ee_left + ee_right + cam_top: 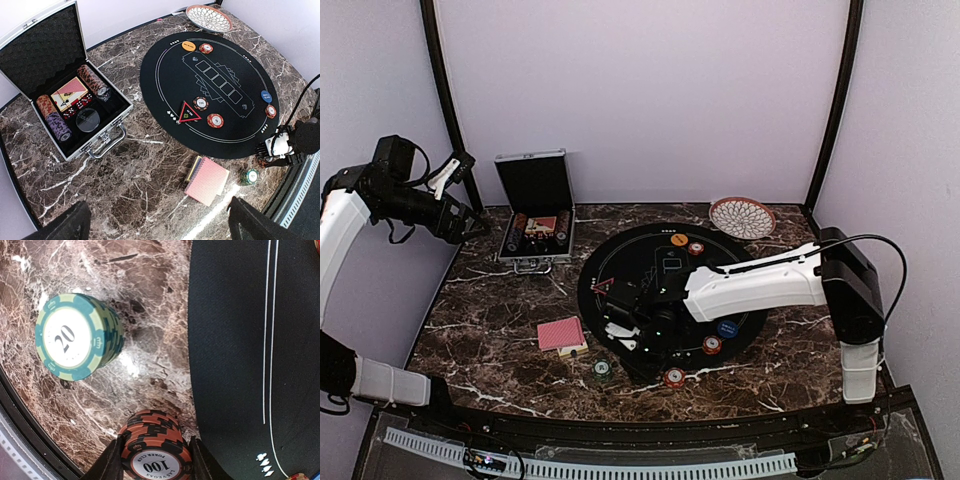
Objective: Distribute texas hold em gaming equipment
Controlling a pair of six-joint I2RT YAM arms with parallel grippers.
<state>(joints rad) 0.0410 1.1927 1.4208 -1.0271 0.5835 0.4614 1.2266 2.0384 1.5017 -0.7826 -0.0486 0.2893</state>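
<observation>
The right gripper (156,467) has its two fingers (111,465) pressed on both sides of a red chip stack (156,442). The top chip says "100" and "LAS VEGAS POKER CLUB". This stack sits right at the edge of the black mat (230,340), by the near edge of the table (150,290). Near it, on the bare stone, stands a green chip stack (75,337) that says "20". Only the right wrist view lets you read these words. From above, the arm hides the red stack.

The left gripper (159,212) is open wide, high over the far left corner. Its view looks into the silver case (40,45) there, with rolls of chips and a card pack inside. It also shows the triangle marker (188,112) on the mat, just beside a single chip (200,103) that says "100". The red-backed cards (207,180) lie on the stone near the green stack. A woven dish (742,217) sits by the far edge, toward the right.
</observation>
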